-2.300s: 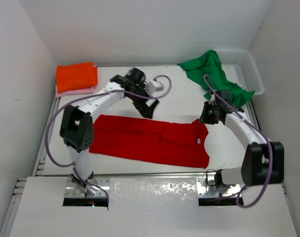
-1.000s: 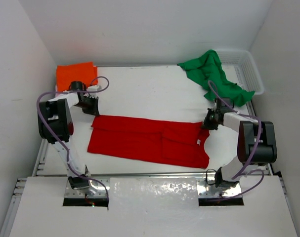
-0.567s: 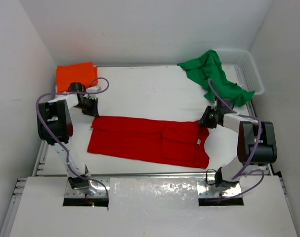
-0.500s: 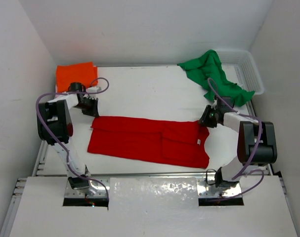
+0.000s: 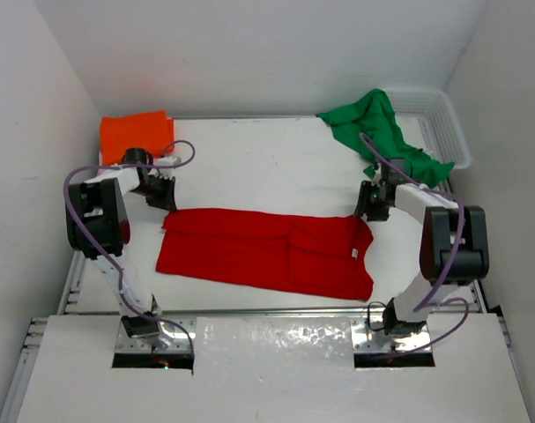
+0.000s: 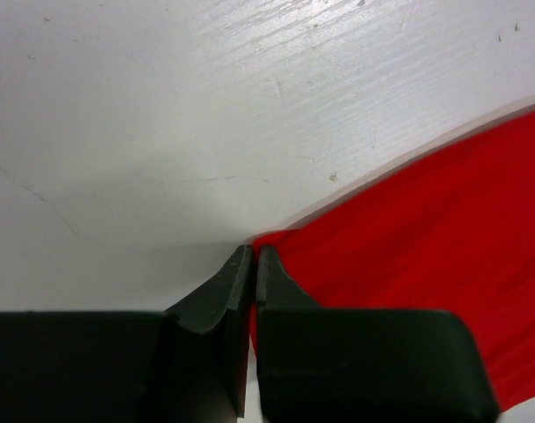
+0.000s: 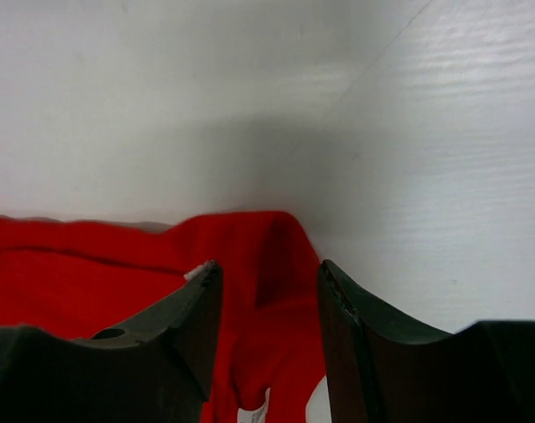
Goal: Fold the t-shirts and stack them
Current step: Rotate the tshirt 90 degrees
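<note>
The red t-shirt [image 5: 258,251] lies flat across the middle of the table, folded into a long band. My left gripper [image 5: 164,203] is down at its far left corner. In the left wrist view this gripper [image 6: 254,256] is shut, with the red cloth [image 6: 426,229] running into its tips and a sliver of red between the fingers. My right gripper [image 5: 369,207] is at the far right corner by the collar. It [image 7: 267,278] stands open and straddles a raised fold of red cloth [image 7: 73,273] without pinching it. An orange t-shirt [image 5: 135,134] lies folded at the back left. A green t-shirt [image 5: 373,123] spills from the basket.
A white mesh basket [image 5: 448,123] stands at the back right corner against the wall. White walls close in the table on the left, back and right. The arms' purple cables loop above the table near both grippers.
My right gripper has opened and let go of the red t-shirt's right corner, shifting slightly toward the back. The left gripper has come down and shut at the left corner.
</note>
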You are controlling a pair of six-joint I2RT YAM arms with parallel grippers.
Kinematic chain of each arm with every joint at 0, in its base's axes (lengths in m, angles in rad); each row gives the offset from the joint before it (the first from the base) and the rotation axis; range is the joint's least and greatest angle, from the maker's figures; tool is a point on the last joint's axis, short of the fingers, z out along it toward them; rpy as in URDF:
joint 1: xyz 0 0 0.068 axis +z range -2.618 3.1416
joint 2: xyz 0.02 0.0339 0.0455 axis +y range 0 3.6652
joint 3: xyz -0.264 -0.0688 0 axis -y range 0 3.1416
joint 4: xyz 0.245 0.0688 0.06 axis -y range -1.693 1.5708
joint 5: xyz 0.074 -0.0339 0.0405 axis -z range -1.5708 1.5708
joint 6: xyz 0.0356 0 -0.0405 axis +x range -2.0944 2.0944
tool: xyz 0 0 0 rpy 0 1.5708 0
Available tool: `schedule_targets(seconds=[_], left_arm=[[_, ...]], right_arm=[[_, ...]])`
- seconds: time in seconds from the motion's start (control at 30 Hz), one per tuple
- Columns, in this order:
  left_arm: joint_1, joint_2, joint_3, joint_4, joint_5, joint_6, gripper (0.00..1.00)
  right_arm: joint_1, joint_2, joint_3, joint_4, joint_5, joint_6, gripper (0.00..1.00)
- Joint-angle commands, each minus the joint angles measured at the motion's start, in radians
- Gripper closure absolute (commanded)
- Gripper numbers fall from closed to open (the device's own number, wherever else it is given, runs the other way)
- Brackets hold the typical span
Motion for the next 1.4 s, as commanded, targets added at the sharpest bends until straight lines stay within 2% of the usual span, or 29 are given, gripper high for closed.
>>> schedule_targets(seconds=[0.0,0.03,0.1,0.13,0.17,0.27,0.37,0.53,0.57,0.6,0.67,0.7,0.73,0.77,0.83,0.87,0.93,1.03,1.27,1.33,1.37], left_arm=[[0.015,-0.021,0.001,-0.039,-0.014,0.017,1.0],[0.015,-0.022,0.001,-0.039,-0.02,0.017,1.0],[0.017,-0.024,-0.002,-0.037,-0.038,0.021,1.0],[0.018,-0.025,-0.002,-0.037,-0.042,0.023,1.0],[0.021,-0.025,-0.004,-0.037,-0.048,0.023,1.0],[0.041,-0.027,-0.004,-0.059,-0.02,0.035,1.0],[0.075,-0.031,-0.011,-0.097,0.039,0.058,1.0],[0.148,-0.036,-0.039,-0.122,0.061,0.093,1.0],[0.152,-0.039,-0.044,-0.128,0.064,0.108,1.0],[0.156,-0.044,-0.047,-0.14,0.069,0.119,1.0],[0.159,-0.05,-0.066,-0.154,0.081,0.151,1.0],[0.158,-0.059,-0.073,-0.165,0.089,0.161,1.0],[0.159,-0.061,-0.091,-0.171,0.092,0.173,1.0],[0.161,-0.067,-0.103,-0.174,0.096,0.193,1.0],[0.161,-0.084,-0.141,-0.177,0.096,0.213,1.0],[0.162,-0.09,-0.155,-0.176,0.087,0.227,1.0],[0.167,-0.1,-0.183,-0.172,0.07,0.233,1.0],[0.176,-0.099,-0.197,-0.175,0.075,0.233,0.99],[0.176,-0.085,-0.171,-0.168,0.101,0.224,0.99],[0.176,-0.091,-0.172,-0.166,0.112,0.227,0.99],[0.176,-0.102,-0.177,-0.163,0.112,0.228,0.99]], right_arm=[[0.057,0.068,0.044,-0.047,0.032,-0.029,0.55],[0.076,0.099,0.065,-0.061,0.041,-0.032,0.55],[0.084,0.126,0.082,-0.07,0.076,-0.024,0.65],[0.085,0.154,0.087,-0.07,0.085,-0.02,0.72],[0.084,0.168,0.095,-0.074,0.094,-0.015,0.85],[0.091,0.231,0.145,-0.081,0.093,-0.021,0.97],[0.117,0.321,0.251,-0.094,0.098,-0.027,0.98],[0.156,0.513,0.585,-0.113,0.101,0.002,0.98],[0.157,0.591,0.64,-0.113,0.096,0.026,0.98],[0.159,0.632,0.768,-0.114,0.089,0.037,0.97],[0.159,0.721,0.906,-0.11,0.056,0.069,0.93],[0.163,0.813,1.043,-0.098,0.043,0.08,0.89],[0.166,0.859,1.114,-0.088,0.029,0.094,0.77],[0.168,0.905,1.244,-0.059,0.0,0.126,0.7],[0.174,1.016,1.348,-0.01,-0.023,0.169,0.55],[0.174,1.039,1.404,0.052,-0.042,0.215,0.52],[0.174,1.039,1.406,0.125,-0.042,0.252,0.43],[0.17,0.943,1.347,0.226,-0.021,0.234,0.35],[0.139,0.687,1.279,0.225,0.038,0.148,0.19],[0.121,0.595,1.217,0.194,0.053,0.161,0.18],[0.105,0.564,1.187,0.17,0.07,0.171,0.2]])
